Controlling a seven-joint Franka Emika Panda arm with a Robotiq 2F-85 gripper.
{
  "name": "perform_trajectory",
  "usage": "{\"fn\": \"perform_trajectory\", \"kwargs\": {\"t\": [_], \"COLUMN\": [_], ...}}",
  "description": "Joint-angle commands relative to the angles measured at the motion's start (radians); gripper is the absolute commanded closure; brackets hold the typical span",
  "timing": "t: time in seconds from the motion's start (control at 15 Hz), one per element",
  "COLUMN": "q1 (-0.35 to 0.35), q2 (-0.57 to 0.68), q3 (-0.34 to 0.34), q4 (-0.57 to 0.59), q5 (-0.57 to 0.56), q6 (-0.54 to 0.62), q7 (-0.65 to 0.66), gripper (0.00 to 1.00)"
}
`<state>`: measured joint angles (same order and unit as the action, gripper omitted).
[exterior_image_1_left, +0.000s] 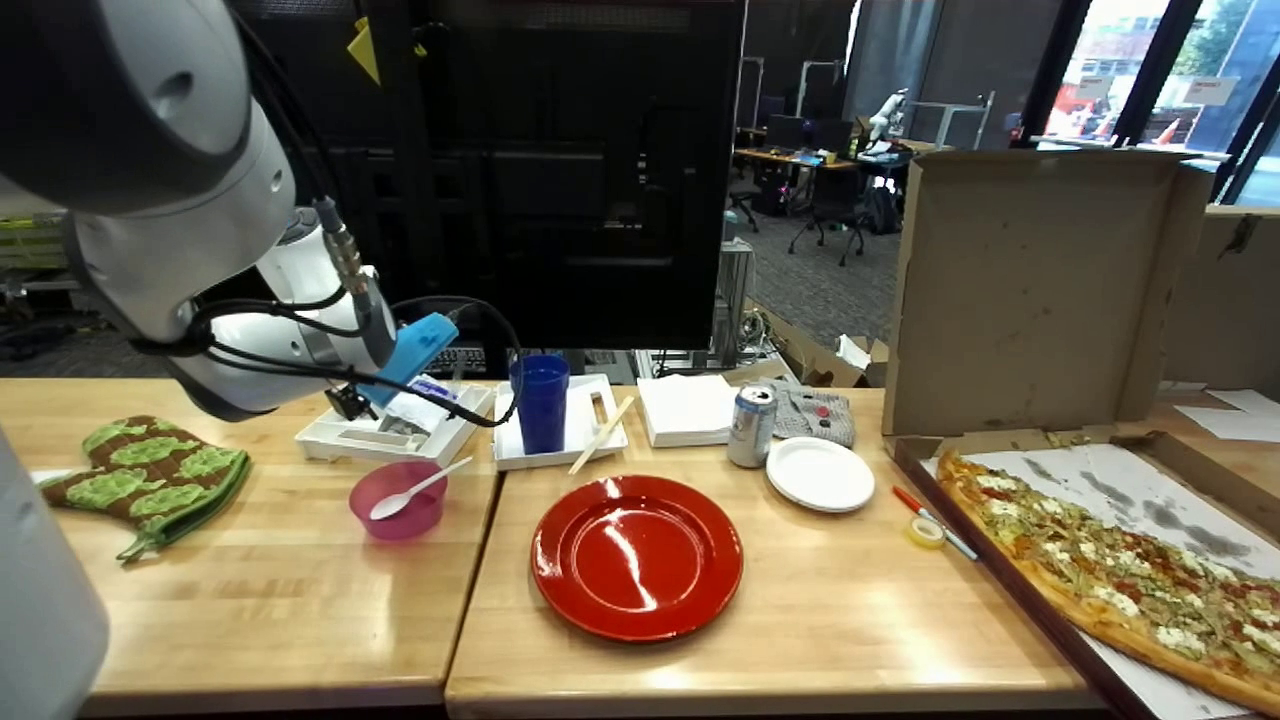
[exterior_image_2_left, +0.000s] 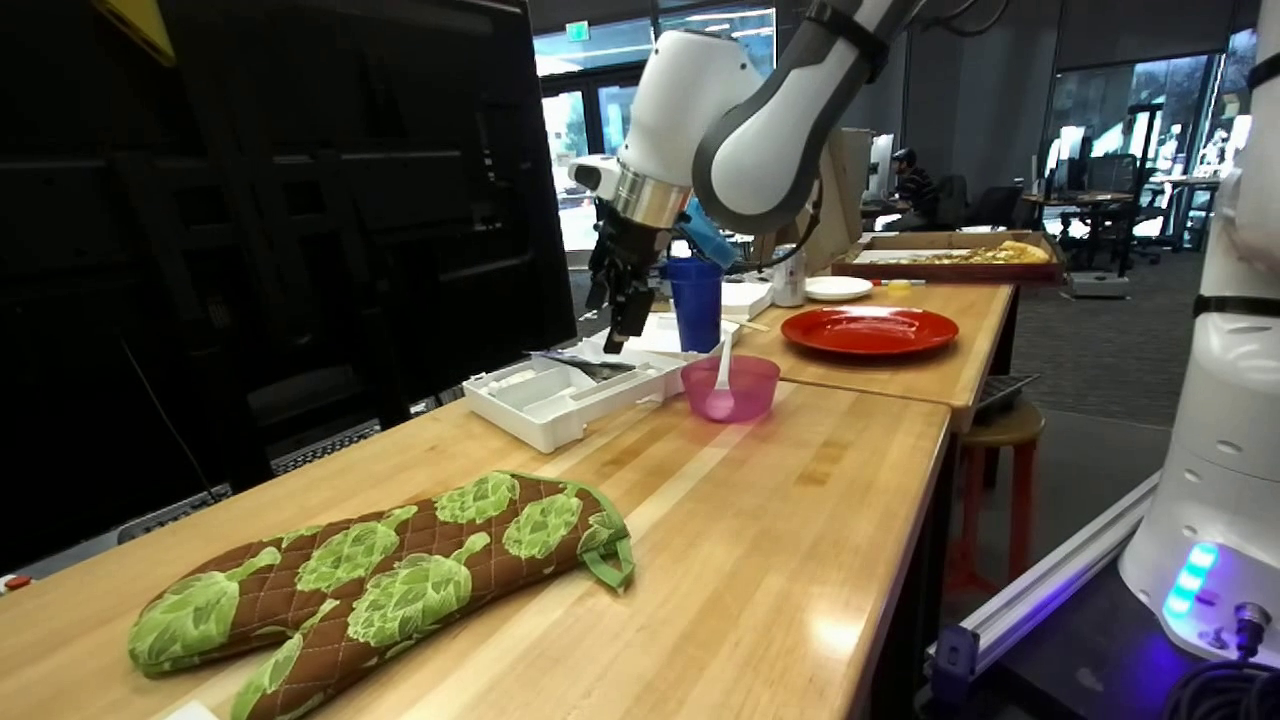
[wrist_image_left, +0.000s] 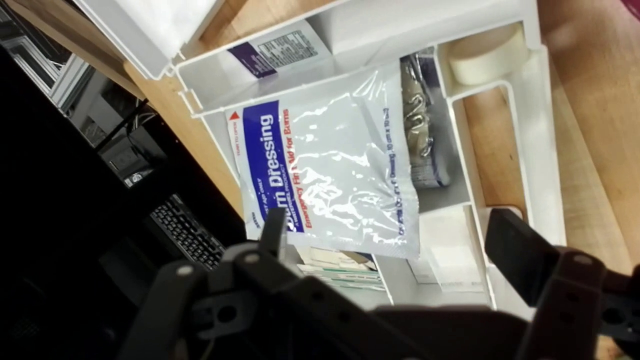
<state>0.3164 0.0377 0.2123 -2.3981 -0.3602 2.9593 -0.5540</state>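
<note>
1 burn-dressing pkt (wrist_image_left: 340, 165) lies just blw grpr (wrist_image_left: 387, 225)

Arm (exterior_image_2_left: 765, 165): white, bent, reaching outward and down
Wrist (exterior_image_2_left: 652, 196): silver-ringed, angled downward
Hand (wrist_image_left: 392, 232): black, pointing down, slightly tilted
Fingers (wrist_image_left: 517, 250): spread wide, well apart
Base (exterior_image_2_left: 1205, 485): upright, light strip (exterior_image_2_left: 1190, 580) glowing blue

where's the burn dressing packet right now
In the wrist view, the burn dressing packet lies near the middle, over the compartments of the white case and just left of a crinkled packet, with the open gripper above the case.
</note>
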Motion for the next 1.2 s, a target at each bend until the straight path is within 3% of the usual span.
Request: {"fn": "perform_trajectory", "kwargs": {"t": [0.0, 1.13], "q1": [0.010, 0.066], "q2": [0.055, 0.177], "q3": [-0.007, -0.094], "q4": [0.043, 0.136], "q5": [-0.071, -0.285], "q6": [0.019, 0.042], "q7": [0.067, 0.312], "gripper": [0.00, 0.00]}}
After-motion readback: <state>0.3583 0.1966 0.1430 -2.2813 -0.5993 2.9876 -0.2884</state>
